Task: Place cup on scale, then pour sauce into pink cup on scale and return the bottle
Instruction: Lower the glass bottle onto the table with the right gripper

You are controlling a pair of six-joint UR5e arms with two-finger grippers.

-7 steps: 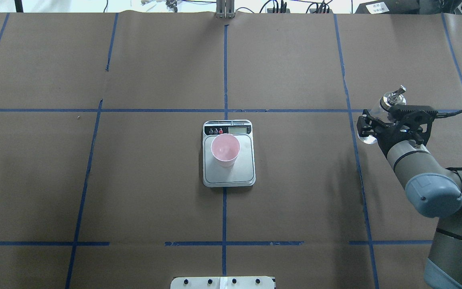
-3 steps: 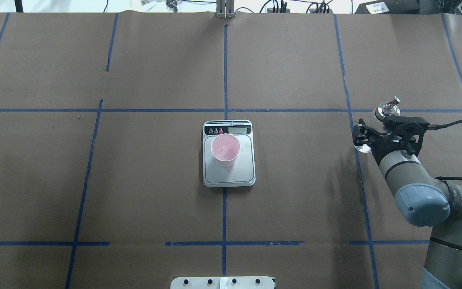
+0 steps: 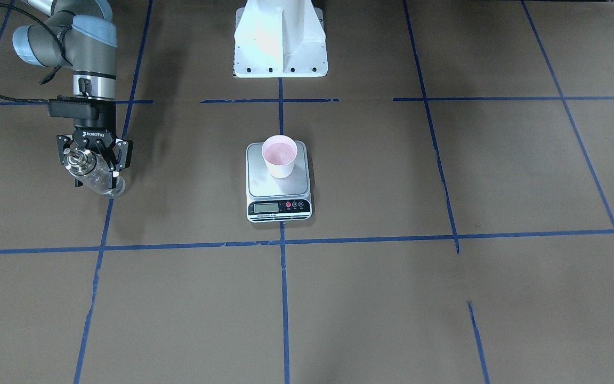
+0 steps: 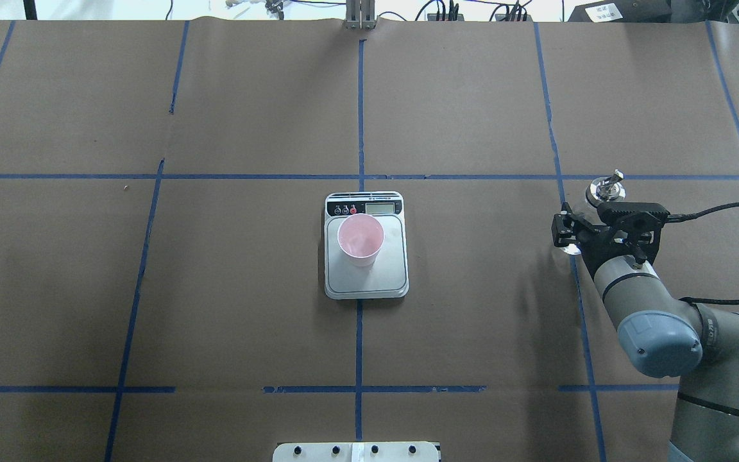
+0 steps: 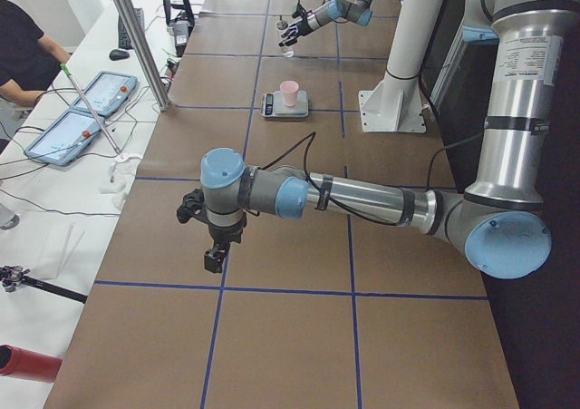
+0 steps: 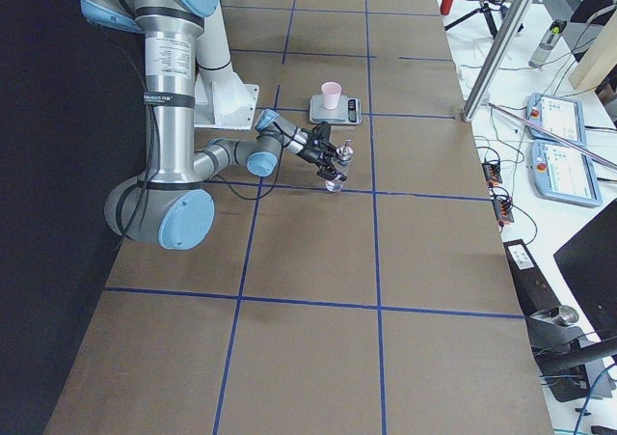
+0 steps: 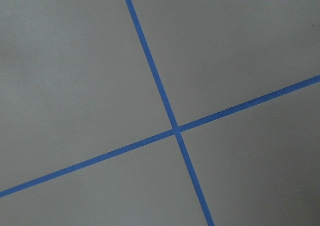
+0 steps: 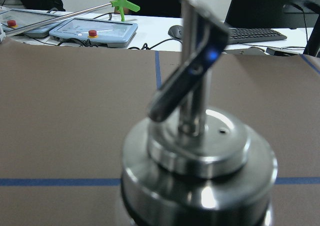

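The pale pink cup (image 4: 360,239) stands upright on the steel scale (image 4: 390,277) at the table's middle; both also show in the front view, the cup (image 3: 279,154) on the scale (image 3: 262,185). My right gripper (image 4: 582,232) is shut on the clear glass bottle (image 4: 605,188) far to the right of the scale. The bottle (image 3: 95,177) is tilted, its base low over a blue tape line. The silver cap and spout (image 8: 199,151) fill the right wrist view. My left gripper (image 5: 214,257) hangs over bare table far from the scale; I cannot tell whether it is open or shut.
The white robot base (image 3: 280,42) stands on the near side of the scale. Blue tape lines cross the brown table cover. A metal pole (image 5: 136,37) and operator tablets (image 5: 86,110) lie beyond the far table edge. The left wrist view shows only a tape cross (image 7: 175,131).
My right arm has drawn back towards the robot and slightly towards the centre with the bottle. The bottle has turned more upright and come lower. Cup and scale have not moved.
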